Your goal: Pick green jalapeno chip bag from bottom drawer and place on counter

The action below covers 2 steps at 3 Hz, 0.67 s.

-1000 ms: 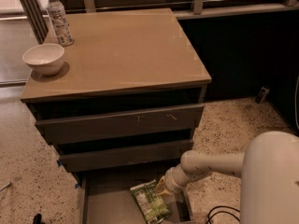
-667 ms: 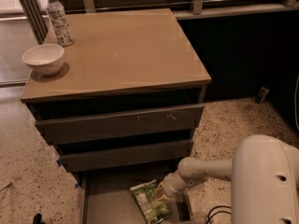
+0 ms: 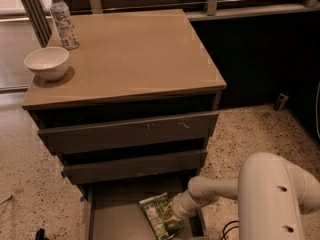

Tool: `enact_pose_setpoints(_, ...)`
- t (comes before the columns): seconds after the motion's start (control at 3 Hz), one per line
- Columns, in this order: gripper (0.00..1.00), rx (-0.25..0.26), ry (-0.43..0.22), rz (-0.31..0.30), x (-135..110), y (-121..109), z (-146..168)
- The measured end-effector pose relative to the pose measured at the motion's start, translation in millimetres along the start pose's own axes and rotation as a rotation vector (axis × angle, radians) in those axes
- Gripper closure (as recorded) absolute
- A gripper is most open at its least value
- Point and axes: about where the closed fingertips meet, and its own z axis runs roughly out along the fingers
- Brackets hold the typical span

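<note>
The green jalapeno chip bag [image 3: 154, 210] lies flat on the grey floor of the open bottom drawer [image 3: 112, 220], toward its right side. My gripper [image 3: 172, 215] reaches into the drawer from the right and sits low on the bag's right part. The white arm [image 3: 270, 194] fills the lower right corner. The tan counter [image 3: 135, 54] is the top of the drawer cabinet, above the two upper drawers.
A white bowl [image 3: 47, 62] and a clear water bottle [image 3: 63, 19] stand at the counter's left side. The two upper drawers [image 3: 130, 131] stick out slightly above the bottom one. Speckled floor [image 3: 250, 129] lies to the right, with a dark wall behind.
The arm's elbow has swung closer and fills more of the lower right corner. The gripper has moved down onto the bag's right part and the bag has barely shifted.
</note>
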Motion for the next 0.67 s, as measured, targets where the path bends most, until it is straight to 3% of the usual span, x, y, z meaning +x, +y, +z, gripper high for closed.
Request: enact_pose_setpoints(0.67,0.43,-0.001,-0.002,0.003,2.4,3.4,2.0)
